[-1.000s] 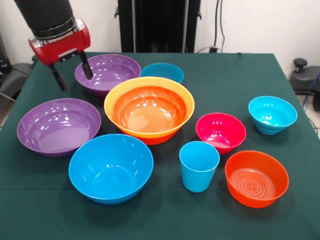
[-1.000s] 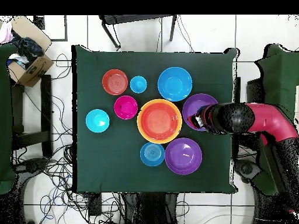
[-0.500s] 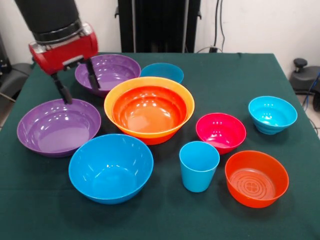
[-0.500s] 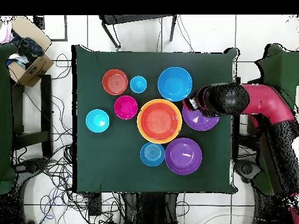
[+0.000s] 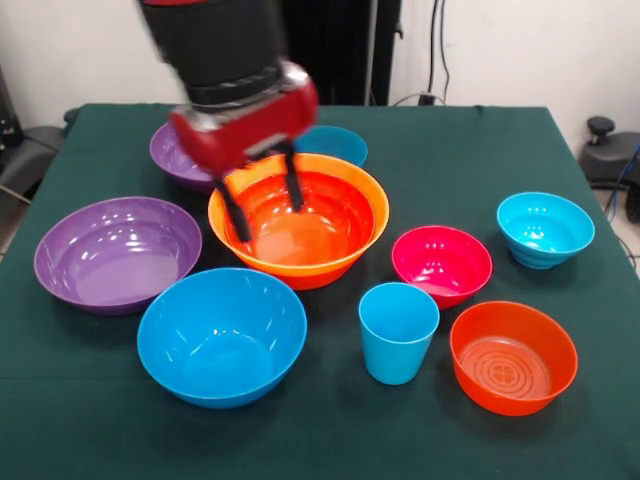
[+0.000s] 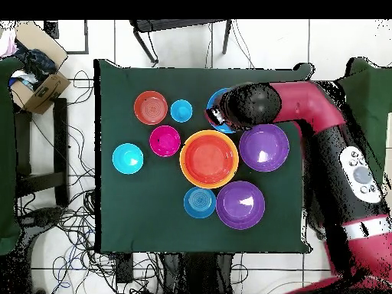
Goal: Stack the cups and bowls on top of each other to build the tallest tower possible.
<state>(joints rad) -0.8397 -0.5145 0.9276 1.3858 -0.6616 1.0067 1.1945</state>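
Orange bowl point(image 5: 300, 222), light blue cup point(image 5: 398, 332), green table point(image 5: 470, 140)

**Glossy plastic on matt cloth**

The orange bowl point(image 5: 298, 220), purple bowl point(image 5: 117, 252), blue bowl point(image 5: 221, 334) and pink bowl point(image 5: 441, 263) look like smooth, glossy plastic that catches the light. The light blue cup point(image 5: 398, 332) looks duller. The green tablecloth point(image 5: 450, 140) is matt fabric. The gripper point(image 5: 266, 198) housing is shiny red.
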